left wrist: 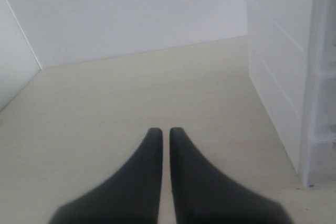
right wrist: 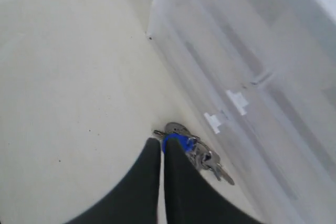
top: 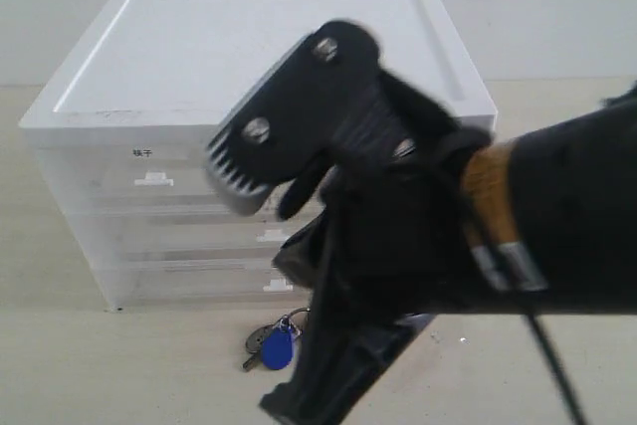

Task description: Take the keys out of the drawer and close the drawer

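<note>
The keys (top: 271,343) lay on the table (top: 60,365) at lower centre of the exterior view, just before the drawer unit (top: 269,57). The right gripper (right wrist: 161,142) had its fingers nearly together, tips well above the keys, gripping nothing. The left gripper (left wrist: 166,130), likewise narrow and empty, hung over the table.

Cabinet top (top: 269,37): opaque white plastic, matt, smooth. Drawer fronts (top: 199,196): frosted translucent plastic, slight sheen. Keys (top: 261,337): grey metal, dull shine. Blue fob (top: 278,349): glossy plastic. Tabletop (top: 119,365): pale cream, smooth, matt, few faint specks. Left tool (left wrist: 166,132): black, matt, smooth-skinned. Right tool (right wrist: 160,144): same black matt finish. From exterior view, ribbed pad (top: 234,174) and bright metal screws (top: 257,128) on its finger.
</note>
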`<state>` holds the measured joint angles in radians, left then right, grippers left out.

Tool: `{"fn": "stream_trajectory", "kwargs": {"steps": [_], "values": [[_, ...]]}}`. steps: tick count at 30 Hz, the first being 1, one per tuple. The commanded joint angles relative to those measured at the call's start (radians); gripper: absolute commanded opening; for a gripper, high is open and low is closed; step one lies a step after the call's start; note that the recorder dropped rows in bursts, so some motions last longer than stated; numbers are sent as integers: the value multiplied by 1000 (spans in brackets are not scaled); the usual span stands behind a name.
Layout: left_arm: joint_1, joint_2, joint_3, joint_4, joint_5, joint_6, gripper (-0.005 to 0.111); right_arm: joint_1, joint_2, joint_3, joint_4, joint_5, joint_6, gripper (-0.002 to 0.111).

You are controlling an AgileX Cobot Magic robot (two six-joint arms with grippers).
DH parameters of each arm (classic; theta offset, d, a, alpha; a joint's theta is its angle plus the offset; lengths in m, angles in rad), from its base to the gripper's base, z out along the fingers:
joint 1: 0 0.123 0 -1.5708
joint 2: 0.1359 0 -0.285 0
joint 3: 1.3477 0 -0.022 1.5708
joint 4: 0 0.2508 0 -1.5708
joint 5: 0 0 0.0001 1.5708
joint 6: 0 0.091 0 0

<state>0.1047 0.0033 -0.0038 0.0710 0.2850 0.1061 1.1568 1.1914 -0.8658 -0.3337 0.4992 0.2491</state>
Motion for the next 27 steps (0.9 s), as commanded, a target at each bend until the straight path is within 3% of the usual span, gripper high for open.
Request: {"fn": "stream_trajectory", "kwargs": {"steps": [1, 19, 24, 27], "values": [[4, -3, 4, -4, -1, 1, 4, 3, -223, 5, -12, 126, 6, 0], [4, -3, 4, -4, -1, 1, 4, -4, -1002, 7, -8, 156, 8, 0], [4, -3, 4, -4, -1, 1, 4, -99, -1130, 9, 42, 156, -2, 0], [4, -3, 4, -4, -1, 1, 4, -226, -1185, 28, 173, 131, -131, 0]]}}
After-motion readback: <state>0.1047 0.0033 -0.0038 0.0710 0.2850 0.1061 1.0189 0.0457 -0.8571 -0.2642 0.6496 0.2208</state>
